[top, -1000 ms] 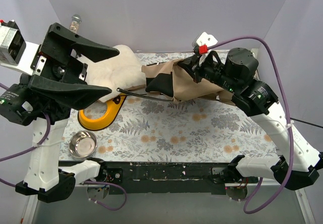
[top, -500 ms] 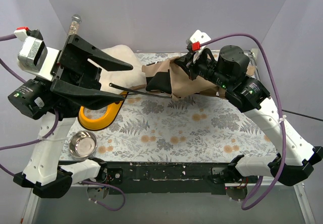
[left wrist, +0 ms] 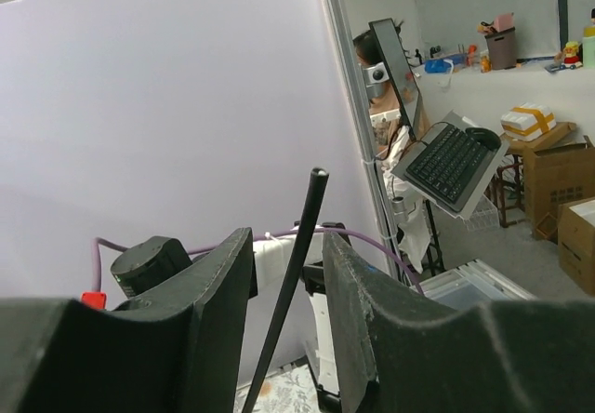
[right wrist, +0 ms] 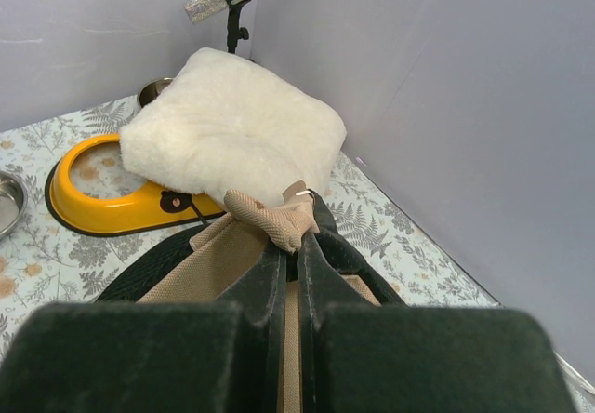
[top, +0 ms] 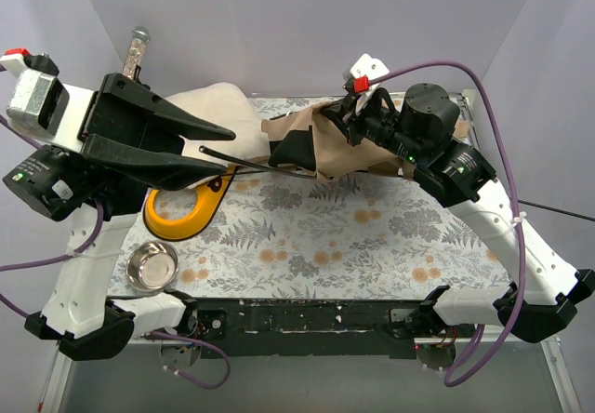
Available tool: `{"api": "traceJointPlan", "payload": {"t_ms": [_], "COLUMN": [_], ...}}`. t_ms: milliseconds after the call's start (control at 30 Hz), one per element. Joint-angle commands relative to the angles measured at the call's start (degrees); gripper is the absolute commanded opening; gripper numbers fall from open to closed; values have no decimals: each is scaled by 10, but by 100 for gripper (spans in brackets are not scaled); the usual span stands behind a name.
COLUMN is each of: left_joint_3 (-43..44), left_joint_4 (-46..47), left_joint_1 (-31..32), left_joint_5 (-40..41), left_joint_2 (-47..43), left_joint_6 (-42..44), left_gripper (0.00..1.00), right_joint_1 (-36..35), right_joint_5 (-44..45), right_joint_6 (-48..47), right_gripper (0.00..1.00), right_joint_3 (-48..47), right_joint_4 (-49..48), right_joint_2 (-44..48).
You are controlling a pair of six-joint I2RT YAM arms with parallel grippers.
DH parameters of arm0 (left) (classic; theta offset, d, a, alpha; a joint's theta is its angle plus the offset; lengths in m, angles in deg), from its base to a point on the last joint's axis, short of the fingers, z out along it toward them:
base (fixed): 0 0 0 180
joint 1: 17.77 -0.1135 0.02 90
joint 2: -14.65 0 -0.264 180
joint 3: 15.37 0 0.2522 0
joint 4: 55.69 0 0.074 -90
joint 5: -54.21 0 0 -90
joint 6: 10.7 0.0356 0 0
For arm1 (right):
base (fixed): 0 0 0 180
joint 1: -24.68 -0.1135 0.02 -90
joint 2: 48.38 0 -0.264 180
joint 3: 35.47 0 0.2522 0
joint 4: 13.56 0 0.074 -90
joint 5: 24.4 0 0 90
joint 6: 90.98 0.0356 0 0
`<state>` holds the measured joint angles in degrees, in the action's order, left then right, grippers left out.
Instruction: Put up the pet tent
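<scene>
The pet tent [top: 346, 157] lies collapsed at the back middle of the table, tan fabric with dark lining. A thin black pole [top: 270, 166] sticks out of it to the left. My left gripper [top: 228, 153] is open, raised off the table, with the pole's free end between its fingers. In the left wrist view the pole [left wrist: 307, 216] passes between the fingers of the left gripper [left wrist: 286, 246] with a gap on each side. My right gripper [top: 349, 120] is shut on a tan fold at the tent's top. That fold [right wrist: 279, 216] sits pinched in the right gripper [right wrist: 292, 241].
A fluffy cream cushion [top: 218, 106] lies at the back left, partly over a yellow bowl stand [top: 181, 213]. A steel bowl [top: 153, 264] sits near the front left corner. A glittery silver wand on a stand [top: 137, 46] is at the back left wall.
My left gripper has shifted slightly and turned, and its jaws have narrowed around the pole's end. My right gripper has shifted slightly left, still holding the tent fabric.
</scene>
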<state>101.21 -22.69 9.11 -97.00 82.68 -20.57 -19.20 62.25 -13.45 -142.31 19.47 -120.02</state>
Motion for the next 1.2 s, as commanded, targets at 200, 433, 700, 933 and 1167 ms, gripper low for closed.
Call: {"api": "traceJointPlan", "payload": {"t_ms": [200,433,700,933,1167], "left_joint_3": [18,-37,-90,-143,-247], "left_joint_4": [-60,-237,-397,-549,-607], "left_joint_1": [4,4,4,4,5], "left_joint_5": [47,72,-28,-99,-105], "left_joint_2": [4,-2,5,9,-13], "left_joint_6": [2,-7,19,90,158], "left_gripper": [0,0,0,0,0], "right_joint_1": [2,2,2,2,2], "right_joint_5": [-10,-74,-184,-230,-231], "right_joint_6": [6,25,-2,-77,-37], "right_gripper": [1,1,1,1,1], "right_joint_3": [-4,-37,-53,-76,-60], "right_joint_4": [-62,-53,15,123,112], "right_joint_2": [16,11,23,38,47]}}
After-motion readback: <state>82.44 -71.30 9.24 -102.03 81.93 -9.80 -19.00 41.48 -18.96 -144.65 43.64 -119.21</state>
